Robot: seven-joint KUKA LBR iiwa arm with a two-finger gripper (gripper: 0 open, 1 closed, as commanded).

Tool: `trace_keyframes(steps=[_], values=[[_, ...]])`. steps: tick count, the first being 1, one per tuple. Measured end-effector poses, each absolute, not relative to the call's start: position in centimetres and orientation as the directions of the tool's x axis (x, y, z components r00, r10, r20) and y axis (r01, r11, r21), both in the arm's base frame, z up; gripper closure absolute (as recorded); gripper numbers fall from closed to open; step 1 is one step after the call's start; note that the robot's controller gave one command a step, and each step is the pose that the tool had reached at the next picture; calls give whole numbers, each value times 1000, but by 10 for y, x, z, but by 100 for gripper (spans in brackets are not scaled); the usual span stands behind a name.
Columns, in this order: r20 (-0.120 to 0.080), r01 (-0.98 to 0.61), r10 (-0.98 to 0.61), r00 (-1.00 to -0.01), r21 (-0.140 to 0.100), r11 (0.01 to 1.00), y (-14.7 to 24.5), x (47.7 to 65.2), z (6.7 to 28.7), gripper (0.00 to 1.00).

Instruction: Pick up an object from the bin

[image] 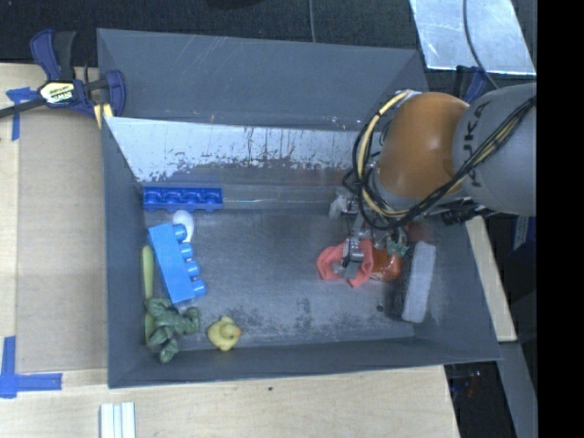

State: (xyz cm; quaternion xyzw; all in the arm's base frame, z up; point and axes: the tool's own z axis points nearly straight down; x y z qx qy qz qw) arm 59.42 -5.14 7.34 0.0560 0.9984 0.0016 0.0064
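My gripper (355,256) is low in the right part of the bin, directly over a crumpled red-orange soft thing (330,264). Its fingers reach down into that red thing, which spreads out to either side of them. Whether the fingers are closed on it is hidden by the wrist above. Just to the right, a grey rectangular block (418,283) with a dark edge leans along the bin's right wall.
On the left side lie a blue toy brick (177,263), a long flat blue brick (182,198) by the back wall, a white ball (183,223), a yellow-green stick (147,272), a green figure (167,327) and a small yellow duck (224,334).
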Motion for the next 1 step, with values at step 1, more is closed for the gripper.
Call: trace_keyframes(steps=[1], values=[[-19,-279,-279,-960,-2,960,-91,593,72,100]])
